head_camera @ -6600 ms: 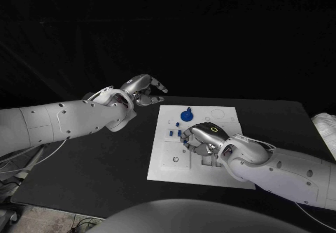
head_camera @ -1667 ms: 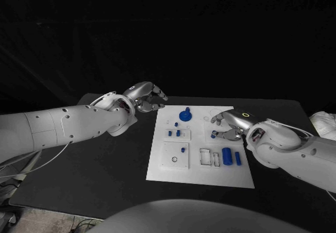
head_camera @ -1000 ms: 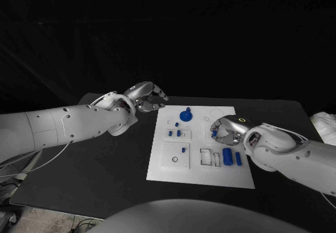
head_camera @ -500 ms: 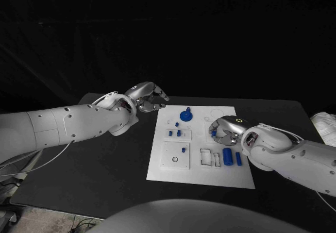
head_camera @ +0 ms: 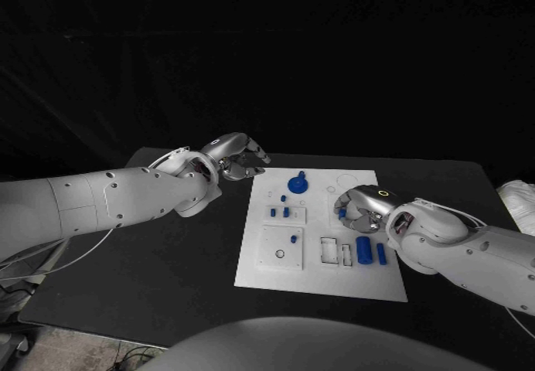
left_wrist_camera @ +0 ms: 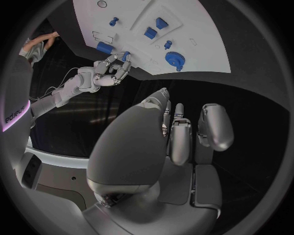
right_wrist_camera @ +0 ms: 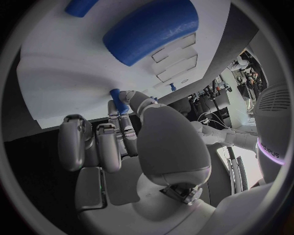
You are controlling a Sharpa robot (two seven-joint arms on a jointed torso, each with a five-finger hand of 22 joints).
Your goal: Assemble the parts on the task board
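Pinching a small blue peg (right_wrist_camera: 116,99): right hand (head_camera: 359,207) over white task board (head_camera: 318,278)

The right hand (right_wrist_camera: 132,142) pinches a small blue peg (right_wrist_camera: 117,101) against the white board (right_wrist_camera: 67,73). On the board lies a large blue cylinder (right_wrist_camera: 152,30), with a smaller blue part (right_wrist_camera: 80,7) at its three o'clock.
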